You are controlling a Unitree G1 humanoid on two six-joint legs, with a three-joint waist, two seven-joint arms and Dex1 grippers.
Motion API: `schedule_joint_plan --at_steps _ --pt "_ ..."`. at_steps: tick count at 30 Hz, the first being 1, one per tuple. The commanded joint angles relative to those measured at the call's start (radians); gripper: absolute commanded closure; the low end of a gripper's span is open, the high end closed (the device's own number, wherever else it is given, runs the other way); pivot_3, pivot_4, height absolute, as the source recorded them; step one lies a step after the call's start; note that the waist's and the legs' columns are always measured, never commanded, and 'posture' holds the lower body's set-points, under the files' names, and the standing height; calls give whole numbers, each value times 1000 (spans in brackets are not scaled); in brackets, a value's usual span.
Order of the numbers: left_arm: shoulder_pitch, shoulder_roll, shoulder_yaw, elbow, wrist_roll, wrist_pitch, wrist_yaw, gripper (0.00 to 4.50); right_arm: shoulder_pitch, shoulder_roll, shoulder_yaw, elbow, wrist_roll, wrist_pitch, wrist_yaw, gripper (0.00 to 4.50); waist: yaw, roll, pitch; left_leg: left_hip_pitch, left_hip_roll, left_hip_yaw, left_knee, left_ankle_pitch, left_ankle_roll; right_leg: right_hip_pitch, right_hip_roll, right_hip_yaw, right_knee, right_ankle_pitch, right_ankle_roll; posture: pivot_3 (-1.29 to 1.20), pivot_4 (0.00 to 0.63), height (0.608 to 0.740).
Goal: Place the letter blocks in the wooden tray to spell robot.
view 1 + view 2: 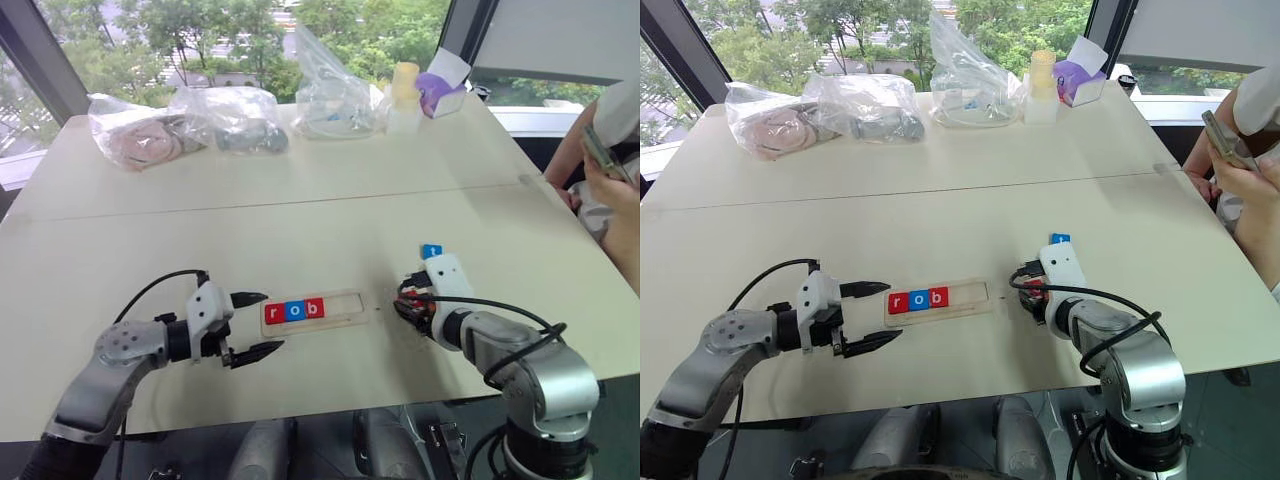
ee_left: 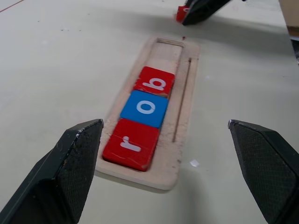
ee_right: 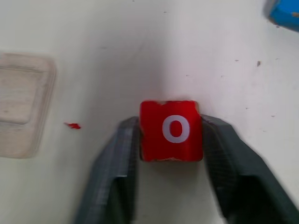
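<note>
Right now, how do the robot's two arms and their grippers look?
Both arms are silver-grey metal with rounded joint housings and a white wrist block. A loose black cable loops along each. The left gripper and the right gripper each have two black, tapered fingers with finely textured inner faces.

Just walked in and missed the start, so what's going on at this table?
A two-armed robot is spelling a word with letter blocks in a wooden tray. The tray already holds a red r, a blue o and a red b, with the remaining slots empty. The right end effector has its fingers on either side of a red o block, off the tray's empty end. A blue block lies on the table beyond it. The left end effector is open beside the tray's r end.
</note>
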Motion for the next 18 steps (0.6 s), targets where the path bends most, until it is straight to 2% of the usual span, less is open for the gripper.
schedule_joint_plan --at_steps 1,3,5,7,9,11,14,18 --pt "-11 -5 0 -12 1 -16 -2 0 -40 -200 50 -1 76 -22 120 58 1 1 1 0 0 1 1 0 0 0 -1 0 0 0 0 0 150 740" --pt "-16 -7 -1 -10 2 -14 -3 0 -52 -368 95 22 112 -163 250 58 3 1 2 -1 -1 0 2 0 0 1 -1 -1 -1 0 0 0 150 740" --pt "-23 -9 -4 -6 5 -14 -3 0 -57 -488 116 83 116 -332 362 58 1 0 2 -1 -1 0 1 0 0 2 -1 -2 -3 0 1 0 150 740" --pt "-33 -12 -8 -1 7 -13 -3 0 -57 -605 148 188 85 -566 506 58 -1 0 2 -1 0 0 0 0 0 2 -1 -2 -3 -1 1 0 150 740" --pt "-39 -15 -8 1 9 -13 -1 0 -61 -674 176 321 52 -891 692 58 -2 -1 3 0 0 1 0 0 0 2 0 -2 -3 -1 2 0 150 740" --pt "-42 -17 -8 1 11 -12 2 0 -84 -703 210 437 32 -1088 821 58 -5 -1 3 0 0 1 0 0 0 2 0 -2 -3 0 2 0 150 740" --pt "-42 -17 -5 -3 12 -9 6 0 -158 -685 269 624 -37 -1309 915 58 -4 -1 3 0 0 1 0 0 0 2 0 -2 -2 1 4 0 150 740" --pt "-30 -19 4 -16 11 -7 18 0 -276 -653 358 848 -130 -1508 1029 58 -2 -1 4 0 0 1 1 0 0 2 0 -1 -2 1 3 0 150 740"
